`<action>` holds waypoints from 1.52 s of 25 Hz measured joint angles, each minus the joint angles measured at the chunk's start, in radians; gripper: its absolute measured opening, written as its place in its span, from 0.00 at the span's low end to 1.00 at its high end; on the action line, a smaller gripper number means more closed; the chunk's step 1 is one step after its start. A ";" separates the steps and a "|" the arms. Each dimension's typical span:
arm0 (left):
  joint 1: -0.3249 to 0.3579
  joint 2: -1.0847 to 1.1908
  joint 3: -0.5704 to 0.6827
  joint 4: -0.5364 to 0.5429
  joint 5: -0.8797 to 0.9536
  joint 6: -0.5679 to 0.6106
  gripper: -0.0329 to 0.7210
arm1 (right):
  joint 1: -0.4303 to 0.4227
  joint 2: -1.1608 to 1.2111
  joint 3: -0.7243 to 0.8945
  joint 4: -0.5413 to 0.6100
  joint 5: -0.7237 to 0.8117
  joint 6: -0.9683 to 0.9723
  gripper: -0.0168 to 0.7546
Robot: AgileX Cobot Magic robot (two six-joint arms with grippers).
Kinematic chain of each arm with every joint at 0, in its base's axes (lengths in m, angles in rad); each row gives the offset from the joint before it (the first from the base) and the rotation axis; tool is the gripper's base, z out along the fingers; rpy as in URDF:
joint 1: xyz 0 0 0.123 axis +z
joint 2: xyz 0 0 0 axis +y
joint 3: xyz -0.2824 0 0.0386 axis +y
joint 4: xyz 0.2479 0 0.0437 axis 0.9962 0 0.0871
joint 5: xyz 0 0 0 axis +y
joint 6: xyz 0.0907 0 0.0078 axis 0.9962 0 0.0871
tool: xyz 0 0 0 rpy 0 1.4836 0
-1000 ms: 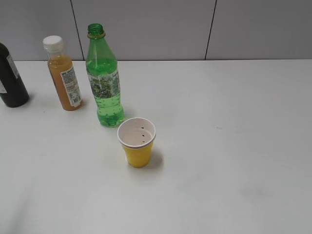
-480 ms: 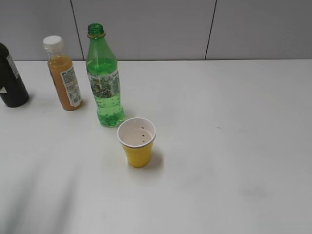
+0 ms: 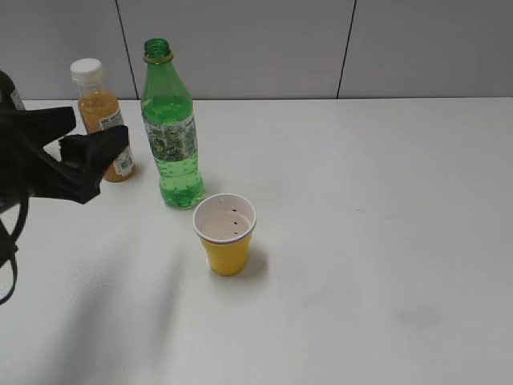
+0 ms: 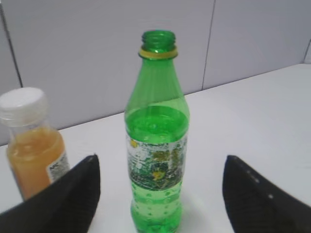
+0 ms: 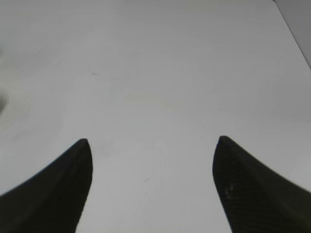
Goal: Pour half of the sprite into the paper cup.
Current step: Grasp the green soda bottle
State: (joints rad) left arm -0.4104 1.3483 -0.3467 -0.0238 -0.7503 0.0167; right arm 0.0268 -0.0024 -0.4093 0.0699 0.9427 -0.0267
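The sprite (image 3: 170, 128) stands upright and uncapped toward the back left of the white table (image 3: 361, 241), partly filled with clear liquid. The paper cup (image 3: 226, 233) stands just in front of it and a little to the right, near but not touching, with a few dark specks on its white inside. To the left of the sprite stands an orange juice bottle (image 3: 100, 104) with a white cap, its middle partly hidden in the exterior view by the left gripper (image 3: 84, 136). That gripper hangs at the left, jaws spread wide and holding nothing, apart from the sprite and level with its label. A dark bottle (image 3: 8, 87) at the far left edge is almost wholly covered by the arm.

The left wrist view looks straight at the sprite between the two dark fingertips (image 4: 68, 199), with the juice bottle cut off at the left; the cup lies out of frame. The right wrist view shows only bare table between the right gripper (image 5: 151, 179), whose jaws stand wide apart and empty; this gripper does not appear in the exterior view.
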 joint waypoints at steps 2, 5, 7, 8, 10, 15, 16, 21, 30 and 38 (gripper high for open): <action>0.000 0.067 -0.001 0.034 -0.076 -0.017 0.83 | 0.000 0.000 0.000 0.000 0.000 0.001 0.77; 0.000 0.157 -0.006 0.075 -0.155 -0.017 0.85 | 0.000 0.000 0.000 0.000 0.000 0.001 0.77; 0.000 0.206 -0.021 0.093 -0.175 -0.017 0.90 | 0.000 0.000 0.000 0.000 0.000 0.001 0.77; 0.000 0.228 -0.031 0.096 -0.180 -0.025 0.92 | 0.000 0.000 0.000 0.000 0.000 0.001 0.77; 0.002 0.264 -0.053 0.096 -0.186 -0.029 0.95 | 0.000 0.000 0.000 0.000 0.000 0.001 0.77; 0.013 0.335 -0.103 0.094 -0.203 -0.031 0.96 | 0.000 0.000 0.000 0.000 0.000 0.000 0.77; 0.013 0.346 -0.113 0.093 -0.208 -0.032 0.96 | 0.000 0.000 0.000 0.000 0.000 0.000 0.77; 0.013 0.421 -0.159 0.091 -0.220 -0.033 0.96 | 0.000 0.000 0.000 0.000 0.000 0.000 0.77; 0.013 0.560 -0.276 0.061 -0.228 -0.033 0.96 | 0.000 0.000 0.000 0.000 0.000 0.001 0.77; 0.013 0.653 -0.376 0.054 -0.229 -0.033 0.96 | 0.000 0.000 0.000 0.000 0.000 0.000 0.77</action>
State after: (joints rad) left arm -0.3970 2.0009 -0.7230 0.0298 -0.9792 -0.0164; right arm 0.0268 -0.0024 -0.4093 0.0699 0.9427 -0.0268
